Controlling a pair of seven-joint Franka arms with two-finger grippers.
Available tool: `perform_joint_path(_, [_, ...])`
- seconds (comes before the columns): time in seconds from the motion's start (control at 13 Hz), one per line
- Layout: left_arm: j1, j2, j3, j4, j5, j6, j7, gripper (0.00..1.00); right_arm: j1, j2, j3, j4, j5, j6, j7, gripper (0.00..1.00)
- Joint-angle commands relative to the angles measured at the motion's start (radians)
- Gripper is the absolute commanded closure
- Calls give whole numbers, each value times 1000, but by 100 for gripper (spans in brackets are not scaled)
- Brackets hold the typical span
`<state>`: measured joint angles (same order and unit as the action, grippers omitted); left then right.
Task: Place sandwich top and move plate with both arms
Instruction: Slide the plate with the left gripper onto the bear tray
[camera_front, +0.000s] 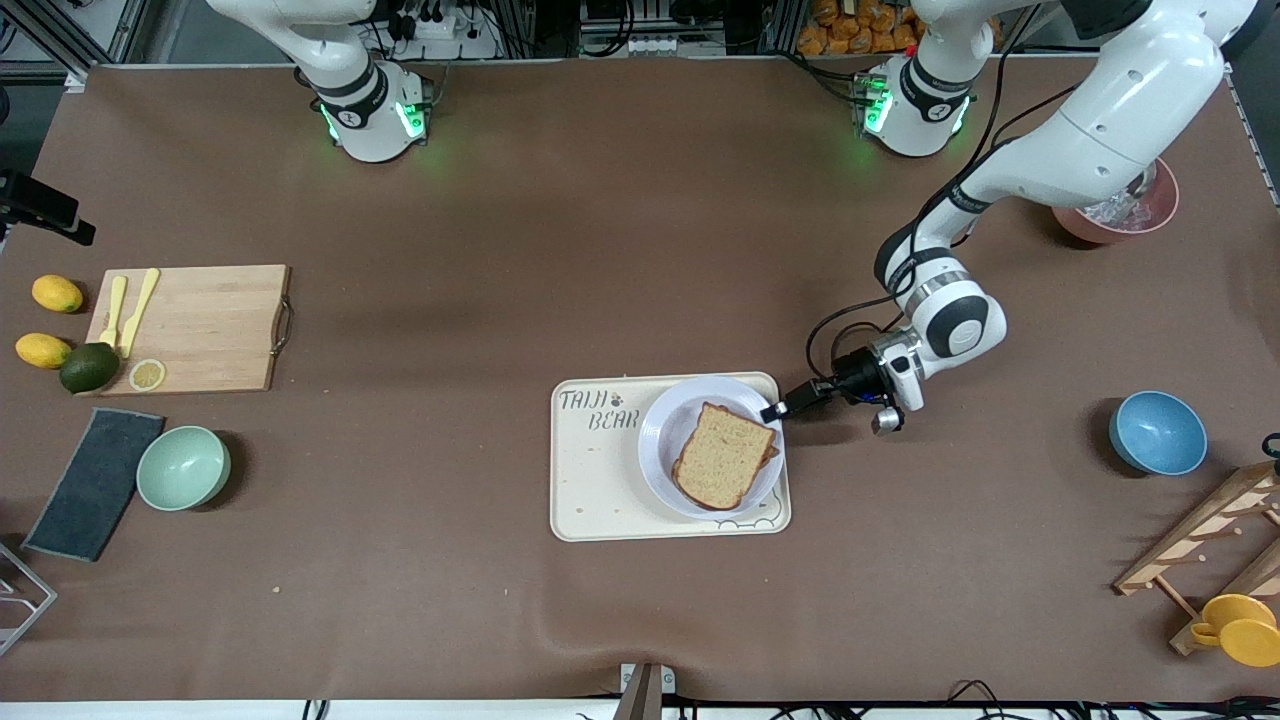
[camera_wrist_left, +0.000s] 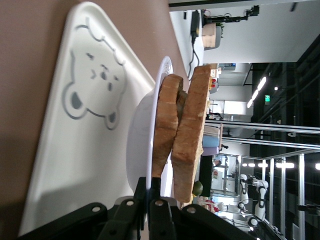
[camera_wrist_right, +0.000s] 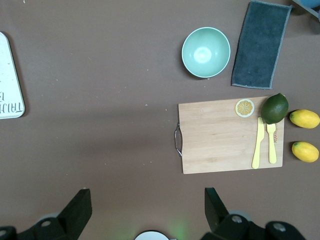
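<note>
With the sandwich top (camera_front: 722, 455) already stacked on the plate (camera_front: 662, 455) in the bear tray (camera_front: 590, 500), the plate move is in hand — the left claw (camera_front: 775, 411) is clamped on the rim, while the right claw (camera_wrist_right: 145, 210), spread wide above the surface, stays out of it.

Bright even overhead light, soft shadows, sharp focus

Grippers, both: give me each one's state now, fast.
Left gripper: shut on the plate rim, at the bear tray.
Right gripper: open, holding nothing, up over the table; that arm waits.
</note>
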<state>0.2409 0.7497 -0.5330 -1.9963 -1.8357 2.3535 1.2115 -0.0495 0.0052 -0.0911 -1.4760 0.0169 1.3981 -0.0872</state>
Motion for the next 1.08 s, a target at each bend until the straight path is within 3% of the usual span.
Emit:
perform_joint_path(0.0, [-84, 37, 71, 54, 13, 1, -7, 100, 16, -4, -9, 0, -3, -4, 21, 0])
perform_joint_path(0.23, [-88, 53, 80, 56, 15, 1, -10, 100, 17, -4, -9, 2, -3, -4, 21, 0])
perform_joint_path(0.31, [-81, 51, 87, 51, 15, 1, -18, 77, 16, -4, -9, 0, -3, -4, 21, 0])
perform_joint_path(0.38, [-81, 48, 97, 45, 15, 1, -17, 66, 17, -4, -9, 2, -3, -4, 21, 0])
perform_joint_path(0.46, [-75, 42, 99, 42, 15, 1, -17, 66, 17, -4, -9, 0, -3, -4, 21, 0])
perform_joint_path(0.54, [-68, 39, 99, 39, 15, 1, -18, 59, 17, -4, -9, 2, -3, -4, 21, 0])
perform_joint_path(0.69, [-52, 22, 99, 22, 16, 3, -21, 56, 17, -4, -9, 2, -3, -4, 21, 0])
perform_joint_path(1.0, [-51, -67, 100, -15, 74, 4, -162, 61, 17, -4, -9, 2, -3, -4, 21, 0])
